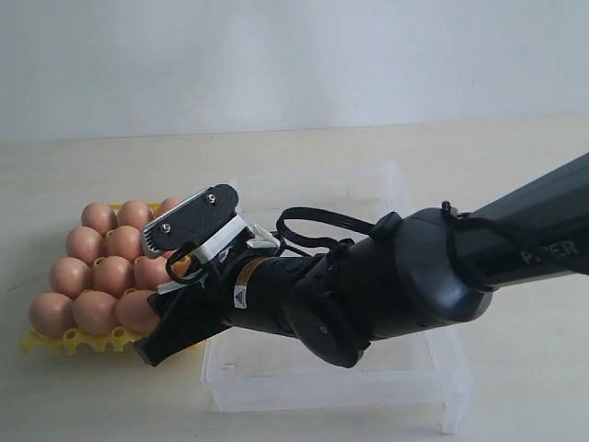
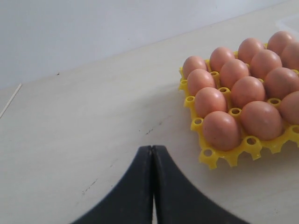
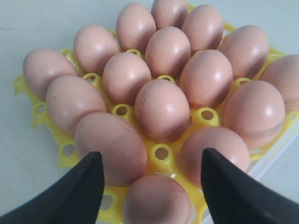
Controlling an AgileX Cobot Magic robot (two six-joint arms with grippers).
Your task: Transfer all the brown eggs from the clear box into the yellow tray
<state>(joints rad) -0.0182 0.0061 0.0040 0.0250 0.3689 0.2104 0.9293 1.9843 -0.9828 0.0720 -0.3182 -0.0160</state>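
Note:
The yellow tray (image 1: 55, 345) lies on the table's left side, its cups filled with several brown eggs (image 1: 101, 276). My right gripper (image 1: 179, 276) reaches across to the tray's edge nearest the clear box (image 1: 423, 368). In the right wrist view that gripper (image 3: 150, 156) is open, its fingers straddling one egg (image 3: 156, 198) that sits in a cup with a gap on each side. No eggs show in the parts of the box the arm leaves visible. My left gripper (image 2: 153, 148) is shut on nothing, over bare table beside the tray (image 2: 210, 158).
The right arm (image 1: 414, 276) lies across the middle of the clear box and hides part of it. Bare pale tabletop (image 2: 93, 116) stretches away from the tray on the left gripper's side. A white wall stands behind the table.

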